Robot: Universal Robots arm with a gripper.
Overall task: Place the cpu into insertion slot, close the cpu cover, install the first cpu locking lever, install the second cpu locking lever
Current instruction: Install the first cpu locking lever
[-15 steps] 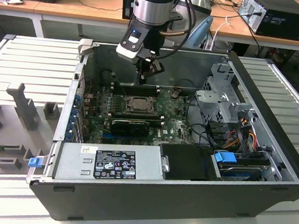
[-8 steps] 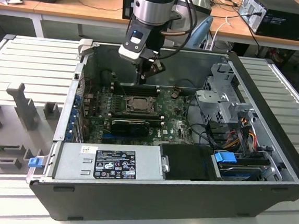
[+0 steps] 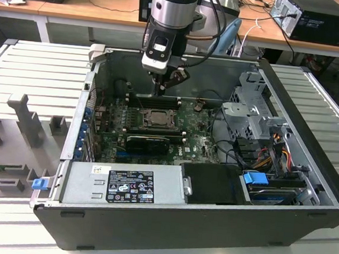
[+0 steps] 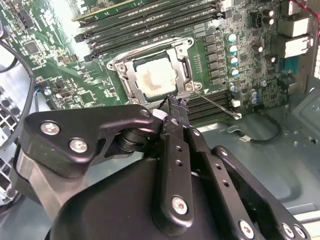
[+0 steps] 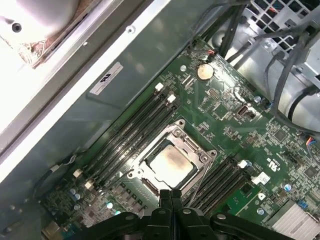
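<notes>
The cpu [image 5: 170, 162] sat in the insertion slot [image 4: 183, 70] on the motherboard [image 5: 225, 130], the cpu cover [image 5: 192, 145] down over it. The gripper [image 5: 170, 193] hung at the cover's edge, fingers pressed together.

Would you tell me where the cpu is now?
In the first wrist view, the cpu lies framed by the cpu cover, between the memory slots.

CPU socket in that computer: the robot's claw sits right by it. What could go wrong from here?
The gripper is shut, its tips at the edge of the cpu cover, beside the seated cpu. A slip could scrape the chip or the motherboard. A thin locking lever sticks out over the memory slots; pushed off-line, it might bend or miss its catch.
</notes>
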